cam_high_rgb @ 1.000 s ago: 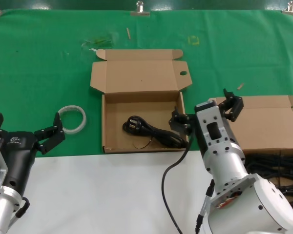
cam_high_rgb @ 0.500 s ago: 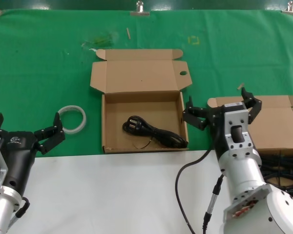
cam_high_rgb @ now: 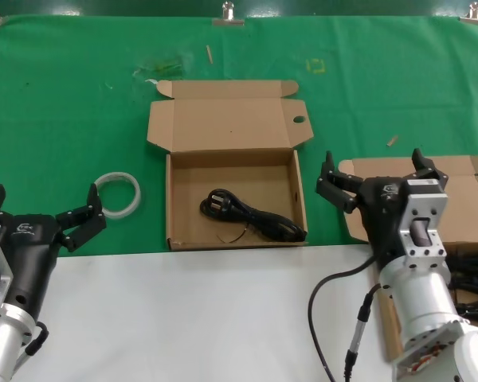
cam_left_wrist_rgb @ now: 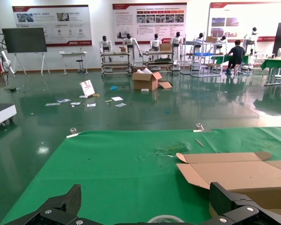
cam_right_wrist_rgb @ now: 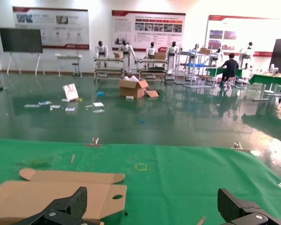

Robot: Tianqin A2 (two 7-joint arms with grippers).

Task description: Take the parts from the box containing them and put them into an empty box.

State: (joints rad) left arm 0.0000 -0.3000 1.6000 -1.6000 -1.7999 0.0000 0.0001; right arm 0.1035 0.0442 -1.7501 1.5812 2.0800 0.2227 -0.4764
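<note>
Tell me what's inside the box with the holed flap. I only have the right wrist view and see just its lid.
Observer: One black cord lies on the floor of that holed-flap box, toward its near right corner.
Operator: Where's my right gripper relative to it?
Observer: The right gripper is off to its right, in front of the other box's lid, jaws open and holding nothing.
Operator: And the left arm?
Observer: The left gripper is parked, jaws open, near a white ring.

Two cardboard boxes (cam_high_rgb: 235, 179) (cam_high_rgb: 462, 195), one white ring (cam_high_rgb: 118, 193), two claws (cam_high_rgb: 40, 208) (cam_high_rgb: 380, 171).
</note>
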